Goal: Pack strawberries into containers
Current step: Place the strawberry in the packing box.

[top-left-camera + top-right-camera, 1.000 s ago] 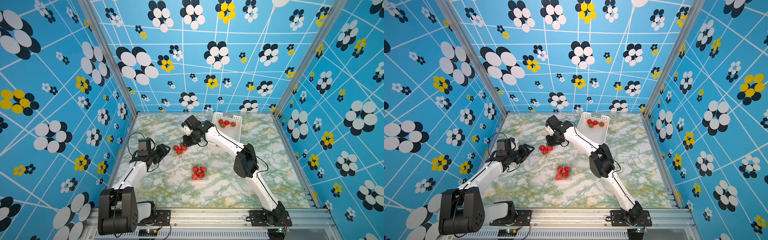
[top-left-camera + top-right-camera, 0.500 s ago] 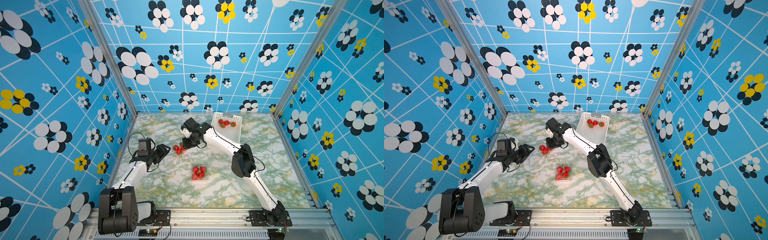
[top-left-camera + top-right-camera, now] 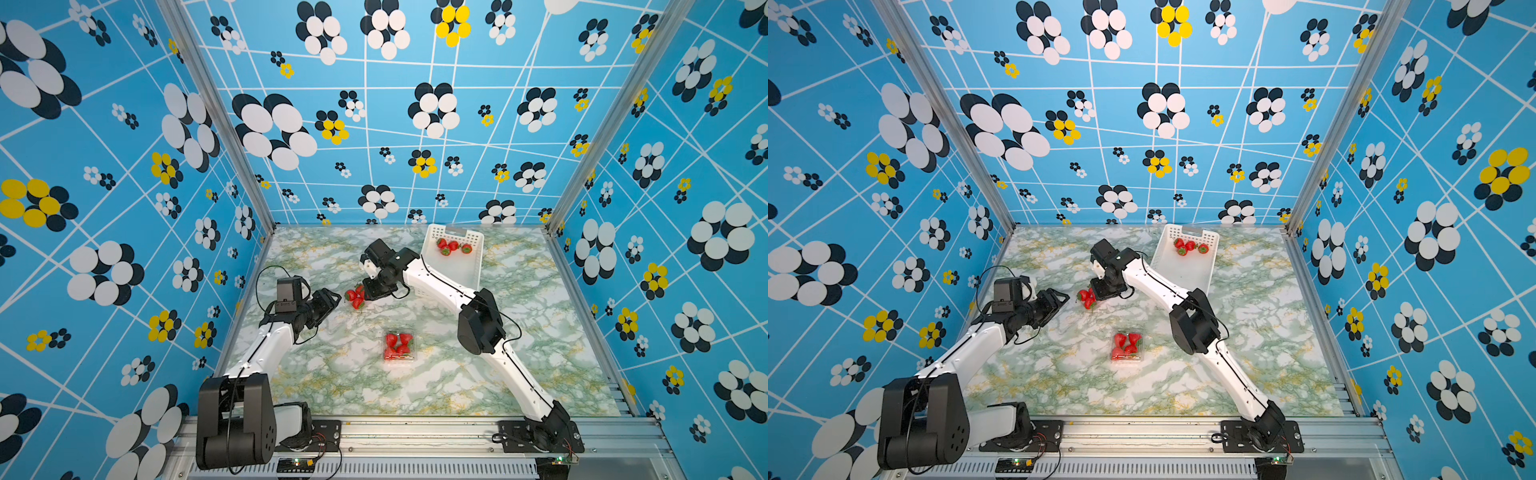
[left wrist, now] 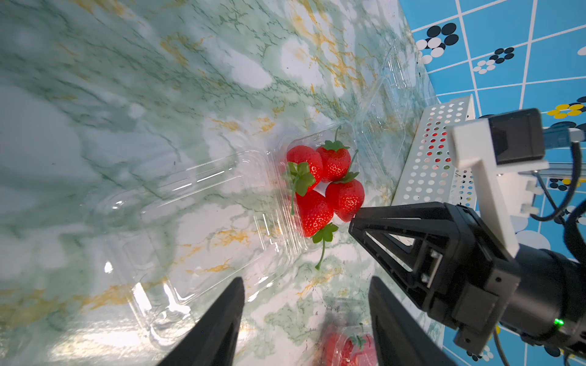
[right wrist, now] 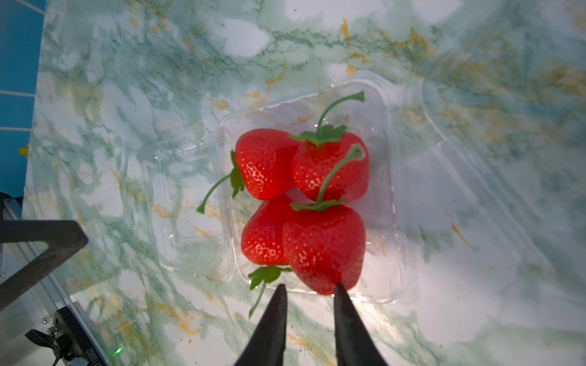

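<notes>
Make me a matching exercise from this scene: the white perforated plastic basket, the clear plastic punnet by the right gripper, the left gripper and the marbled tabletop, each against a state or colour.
1 white perforated plastic basket
2 clear plastic punnet
3 left gripper
4 marbled tabletop

A jaws apart, nothing between
B green, white and gold
C lid open, four strawberries inside
D loose strawberries at far end

Pairs: 1-D, 2-C, 3-A, 4-B

We see a green-veined white marbled tabletop (image 3: 415,386) bearing a white perforated plastic basket (image 3: 453,270) at the back, a clear plastic punnet (image 3: 414,356) mid-table, and an open-lidded clear punnet (image 5: 384,221) farther back, leftward.
</notes>
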You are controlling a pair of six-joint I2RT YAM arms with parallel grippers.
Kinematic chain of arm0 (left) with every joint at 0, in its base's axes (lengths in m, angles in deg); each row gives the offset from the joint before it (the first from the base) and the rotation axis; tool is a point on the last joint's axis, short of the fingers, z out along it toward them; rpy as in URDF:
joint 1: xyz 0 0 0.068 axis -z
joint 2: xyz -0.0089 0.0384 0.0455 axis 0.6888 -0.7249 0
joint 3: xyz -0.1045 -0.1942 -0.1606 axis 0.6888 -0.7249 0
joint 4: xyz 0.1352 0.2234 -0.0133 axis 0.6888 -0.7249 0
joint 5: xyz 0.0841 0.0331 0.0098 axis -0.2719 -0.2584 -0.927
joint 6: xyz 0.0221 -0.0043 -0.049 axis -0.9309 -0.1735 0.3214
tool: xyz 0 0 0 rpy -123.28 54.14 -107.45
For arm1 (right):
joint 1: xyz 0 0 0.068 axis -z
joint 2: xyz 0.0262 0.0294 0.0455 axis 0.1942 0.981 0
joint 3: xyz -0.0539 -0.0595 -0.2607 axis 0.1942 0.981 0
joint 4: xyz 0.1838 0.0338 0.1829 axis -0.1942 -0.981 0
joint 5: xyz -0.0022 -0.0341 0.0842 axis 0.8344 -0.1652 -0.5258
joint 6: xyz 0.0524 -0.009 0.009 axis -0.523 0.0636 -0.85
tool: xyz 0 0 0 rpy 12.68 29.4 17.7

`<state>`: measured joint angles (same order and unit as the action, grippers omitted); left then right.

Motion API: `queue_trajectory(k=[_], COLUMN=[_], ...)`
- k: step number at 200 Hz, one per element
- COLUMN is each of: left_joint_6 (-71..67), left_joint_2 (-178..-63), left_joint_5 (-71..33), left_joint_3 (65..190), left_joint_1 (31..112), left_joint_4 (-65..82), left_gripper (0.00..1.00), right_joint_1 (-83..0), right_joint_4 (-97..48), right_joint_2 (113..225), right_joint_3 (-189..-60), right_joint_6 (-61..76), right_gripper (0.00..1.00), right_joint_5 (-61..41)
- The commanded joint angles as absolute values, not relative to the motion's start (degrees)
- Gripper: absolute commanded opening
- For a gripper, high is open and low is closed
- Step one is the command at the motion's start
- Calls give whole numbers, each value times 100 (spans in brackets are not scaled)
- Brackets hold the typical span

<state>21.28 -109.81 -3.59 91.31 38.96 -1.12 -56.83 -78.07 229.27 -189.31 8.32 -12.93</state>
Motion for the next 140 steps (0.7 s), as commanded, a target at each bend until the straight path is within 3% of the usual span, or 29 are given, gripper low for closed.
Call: queue_trajectory(k=[1, 74, 140], left_joint_6=[1974, 1921, 1984], left_joint_2=[-10815, -10362, -10040], left_joint_5=[-344, -426, -503], left_joint_3=[9119, 8855, 8860], left_joint_1=[3919, 3854, 3842], left_joint_4=[-322, -953, -1712], left_gripper=[64, 64, 65], right_joint_1=[-5664, -5525, -5122], right_joint_4=[-8085, -7874, -7939], right_joint_2=[23116, 22437, 22806], right_joint_3=[-19244, -18723, -19233], right_joint_6=[792, 1080, 1356], right_gripper=[27, 29, 32], right_joint_5=[-1371, -1233, -1221])
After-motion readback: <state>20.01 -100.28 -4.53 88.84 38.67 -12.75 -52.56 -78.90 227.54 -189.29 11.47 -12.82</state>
